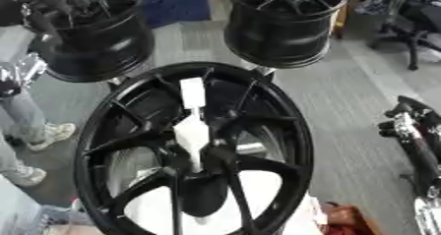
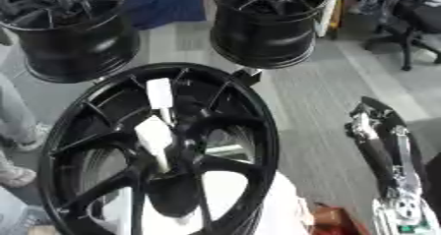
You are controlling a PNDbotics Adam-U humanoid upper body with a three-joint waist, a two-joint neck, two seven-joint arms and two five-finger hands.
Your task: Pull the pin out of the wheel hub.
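Fingers of our right hand [image 2: 368, 123] show only as a dark cluster at the tip of the black and silver arm along the right edge, and we cannot tell whether they are released or clenched; they are well apart from the wheel. Our left hand shows only in part, at the upper left edge.

Our big glossy black spoked wheel hub [image 1: 284, 126] fills the lower middle, its rim reaching the bottom edge. Two white pins with block-shaped heads stand near its centre, between the spokes, the heads tilted slightly toward the far rim. White material shows through the lower spoke gaps.

Beyond the hub's far rim sit two more black wheels: one far left [image 1: 90, 42] and one far middle [image 1: 280, 27], a strip of grey floor [image 1: 344, 111] between them. More open floor lies between the hub's right rim and our right arm. A person's legs and pale shoe [image 1: 51, 133] stand at the left edge, near the hub's left rim.
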